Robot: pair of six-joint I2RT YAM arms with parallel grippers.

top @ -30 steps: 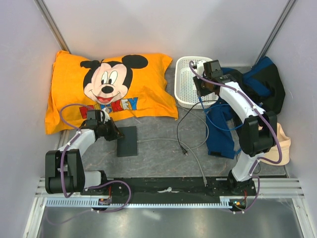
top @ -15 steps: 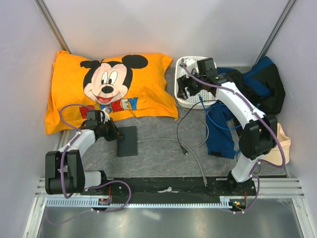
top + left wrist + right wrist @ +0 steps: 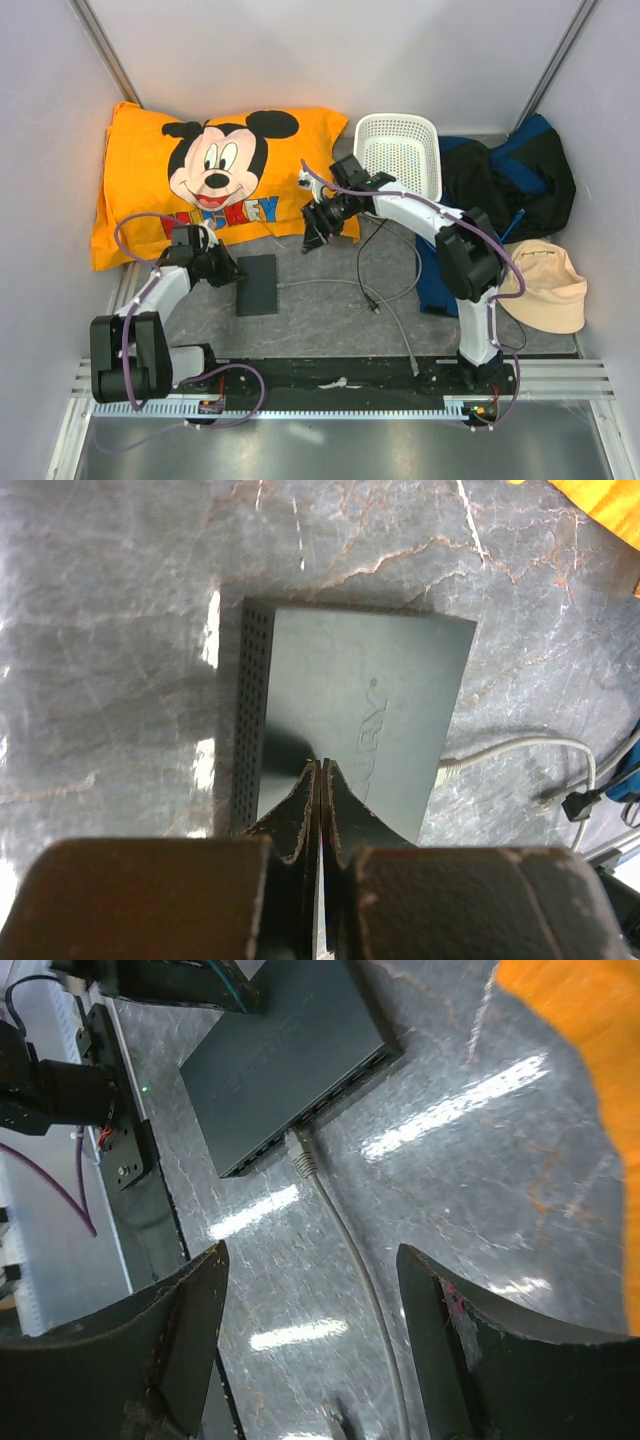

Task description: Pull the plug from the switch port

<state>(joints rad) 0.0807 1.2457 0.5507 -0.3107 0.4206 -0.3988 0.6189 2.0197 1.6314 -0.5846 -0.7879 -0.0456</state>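
Flat dark-grey switch port [image 3: 257, 284], pale plug [image 3: 302, 1153] seated in its edge

Plug [image 3: 303, 1156] in switch port [image 3: 258, 284] — pillow [image 3: 220, 180] behind, basket [image 3: 400, 155] behind-right.

One switch port [image 3: 257, 284] left of centre, with one plug [image 3: 302, 1155] at its edge. One orange pillow [image 3: 220, 180] upper left, one white basket [image 3: 400, 160] top centre, one beige cap [image 3: 545, 290] at right. Two grippers: left gripper [image 3: 230, 271], right gripper [image 3: 311, 237].
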